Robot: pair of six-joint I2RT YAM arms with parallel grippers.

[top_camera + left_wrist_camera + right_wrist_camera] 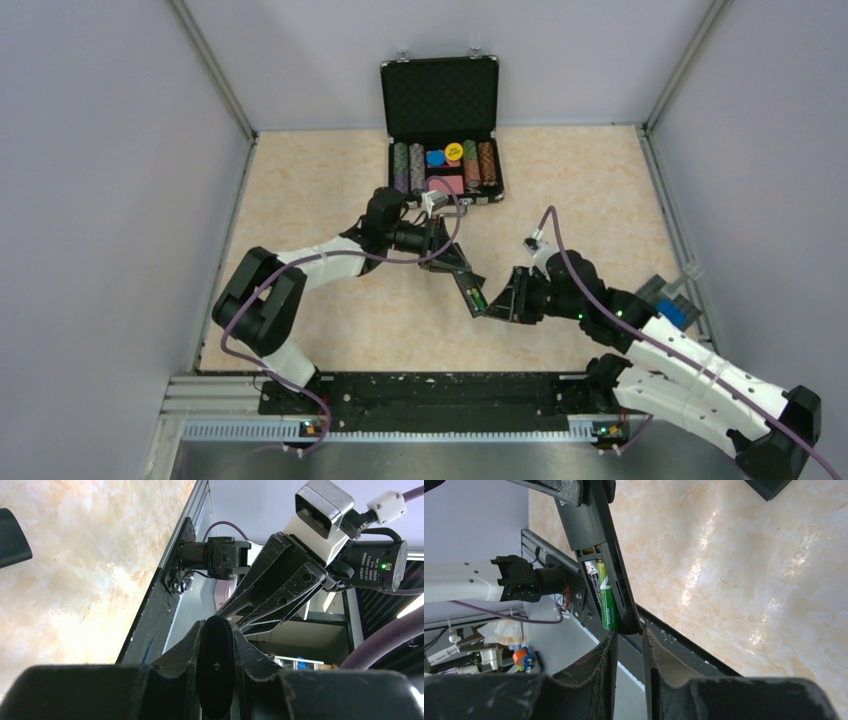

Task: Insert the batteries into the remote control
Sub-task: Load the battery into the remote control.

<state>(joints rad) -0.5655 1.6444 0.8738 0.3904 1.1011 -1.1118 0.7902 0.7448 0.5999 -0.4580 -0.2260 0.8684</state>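
My left gripper [447, 258] is shut on the remote control [470, 288] and holds it tilted above the table. In the left wrist view the remote [216, 665] shows end-on between the jaws. Its open battery recess faces the right wrist camera, with one green battery [607, 600] lying in it and a second one [592, 582] partly seen beside it. My right gripper [629, 634] stands at the remote's [591, 535] free end, its jaws a narrow gap apart with nothing held between them. One fingertip [613, 636] is right below the green battery's end.
A black case of coloured chips [440, 130] stands open at the back. A small flat dark piece [769, 487] lies on the table beyond the remote. A blue and grey object [672, 305] sits at the right wall. The rail [400, 395] runs along the near edge.
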